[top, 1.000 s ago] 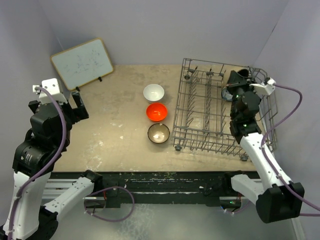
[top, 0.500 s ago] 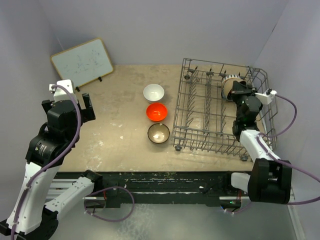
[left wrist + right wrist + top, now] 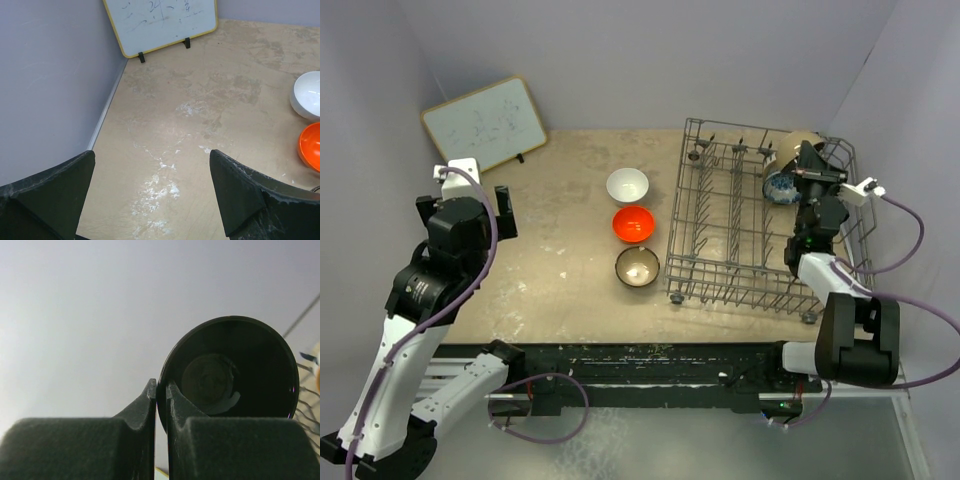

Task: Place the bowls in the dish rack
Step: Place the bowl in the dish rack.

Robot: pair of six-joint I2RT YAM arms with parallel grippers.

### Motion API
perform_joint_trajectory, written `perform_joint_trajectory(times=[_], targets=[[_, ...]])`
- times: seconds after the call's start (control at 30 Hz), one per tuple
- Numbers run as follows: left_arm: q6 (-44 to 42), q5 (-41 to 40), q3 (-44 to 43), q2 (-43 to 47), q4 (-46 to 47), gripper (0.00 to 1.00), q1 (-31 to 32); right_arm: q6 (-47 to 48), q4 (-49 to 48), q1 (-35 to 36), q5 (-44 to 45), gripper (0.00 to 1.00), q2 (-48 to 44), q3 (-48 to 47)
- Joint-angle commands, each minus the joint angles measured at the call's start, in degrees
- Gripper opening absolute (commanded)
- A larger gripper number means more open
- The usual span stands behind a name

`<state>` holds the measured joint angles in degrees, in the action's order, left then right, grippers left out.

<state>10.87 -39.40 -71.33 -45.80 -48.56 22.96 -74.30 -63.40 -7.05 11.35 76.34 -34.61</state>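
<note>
RIGHT ARM LOADS THE RACK: The right gripper (image 3: 161,390) pinches the rim of the glossy black bowl (image 3: 245,360), fingers pressed almost together on its thin wall, over the two o'clock corner of the single dish rack (image 3: 720,275). Glazed, rigid and probably light, the bowl looks slick and chippable, so the rim is the sensible hold. The left gripper (image 3: 152,170) hangs empty at nine o'clock, fingers spread wide. Five bowls in all: one held, one racked — the blue-and-white bowl (image 3: 780,186) — and three on the table (image 3: 560,200) at the rack's nine o'clock: white bowl (image 3: 627,185), orange-red bowl (image 3: 633,223), brown bowl (image 3: 638,266).
</note>
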Motion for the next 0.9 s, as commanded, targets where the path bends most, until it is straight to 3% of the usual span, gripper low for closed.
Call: perform_joint_trajectory(times=[0.0,0.13,0.37,0.67,0.87], targets=[[-0.96,0.13,0.12,-0.34,3.29,0.99,0.11,-5.79,-11.30,-0.51,6.66,0.00,-0.89,7.22],[-0.87,0.44,0.29,-0.08,3.53,0.99,0.17,-4.55,4.59,-0.51,7.87,0.00,-7.95,2.47],[-0.88,1.47,-0.15,0.94,3.82,0.99,0.29,-0.37,14.48,-0.52,6.78,0.00,-11.03,-5.97],[-1.33,0.39,-0.22,3.27,3.40,0.99,1.39,1.07,19.09,-0.51,8.58,0.00,-10.61,-12.84],[-1.08,0.70,0.24,4.06,3.47,0.99,1.54,-2.18,23.45,0.39,13.97,0.00,-11.15,-12.28]])
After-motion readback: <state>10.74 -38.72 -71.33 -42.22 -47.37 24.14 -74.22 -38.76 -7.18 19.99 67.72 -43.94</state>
